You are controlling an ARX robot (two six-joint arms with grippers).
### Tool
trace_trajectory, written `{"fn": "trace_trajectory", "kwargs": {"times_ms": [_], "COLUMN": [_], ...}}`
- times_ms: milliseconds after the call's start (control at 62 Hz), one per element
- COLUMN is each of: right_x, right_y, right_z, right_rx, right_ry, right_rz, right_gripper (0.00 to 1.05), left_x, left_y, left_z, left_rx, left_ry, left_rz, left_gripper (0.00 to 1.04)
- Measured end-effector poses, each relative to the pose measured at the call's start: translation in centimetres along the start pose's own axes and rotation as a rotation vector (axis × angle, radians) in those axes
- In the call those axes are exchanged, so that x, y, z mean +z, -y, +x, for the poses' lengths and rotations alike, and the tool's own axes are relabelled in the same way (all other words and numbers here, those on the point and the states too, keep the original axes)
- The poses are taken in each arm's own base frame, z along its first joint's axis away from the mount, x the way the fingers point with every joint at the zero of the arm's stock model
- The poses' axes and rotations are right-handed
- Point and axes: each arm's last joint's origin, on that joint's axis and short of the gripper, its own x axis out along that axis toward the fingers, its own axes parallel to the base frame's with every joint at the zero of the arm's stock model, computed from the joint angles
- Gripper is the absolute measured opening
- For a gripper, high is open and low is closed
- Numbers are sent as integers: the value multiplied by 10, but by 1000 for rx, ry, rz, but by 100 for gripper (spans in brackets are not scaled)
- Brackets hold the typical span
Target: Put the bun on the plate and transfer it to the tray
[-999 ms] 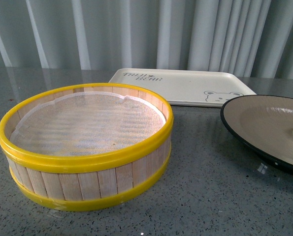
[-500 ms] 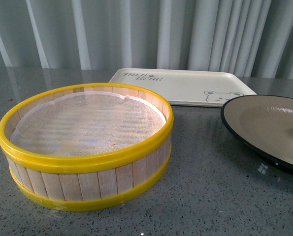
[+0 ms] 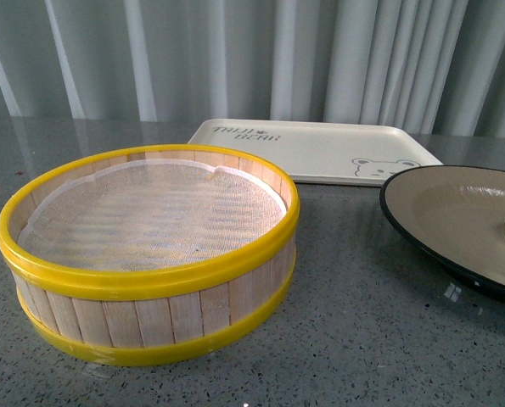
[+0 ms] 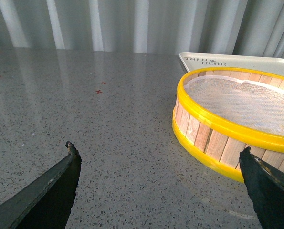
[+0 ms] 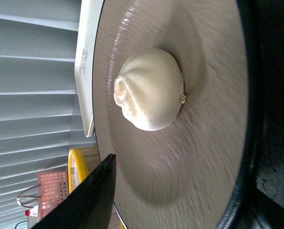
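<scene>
Cream-white pleated steamed bun (image 5: 149,90) sits inside wide tan-beige, black-rimmed plate (image 5: 204,143) on grey speckled desk (image 3: 362,339), near cream rectangular bear-print tray (image 3: 320,148); left hand (image 4: 158,157) spread wide, empty, beside yellow-rimmed wooden steamer basket (image 3: 150,280); right hand (image 5: 180,186) at plate, grip cannot be told.

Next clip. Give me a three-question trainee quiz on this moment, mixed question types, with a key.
1. True or false: the bun lies on the plate.
2. The steamer basket holds: A) a bun, B) only a mesh liner, C) a spoon.
3. Fill in: the left gripper is ___, holding nothing.
Key: 1 true; 2 B; 3 open.
</scene>
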Motion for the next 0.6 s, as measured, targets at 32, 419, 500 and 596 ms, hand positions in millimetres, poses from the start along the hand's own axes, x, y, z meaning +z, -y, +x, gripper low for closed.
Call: {"fn": "trace_trajectory", "kwargs": {"times_ms": [32, 419, 500, 596], "right_x": [-1, -7, -7, -6], "right_y": [0, 2, 1, 2], "right_z": [-1, -5, -6, -7], "right_rx": [0, 13, 18, 30], "right_ry": [-3, -17, -14, -3], "right_rz": [0, 0, 0, 0], "right_gripper": [50, 2, 2, 2], "left_x": [0, 0, 0, 0], "left_y": [0, 0, 0, 0], "left_z": [0, 0, 0, 0], "left_rx": [0, 1, 0, 0], "left_ry": [0, 0, 0, 0], "left_rz": [0, 0, 0, 0], "left_gripper": [98, 98, 98, 98]}}
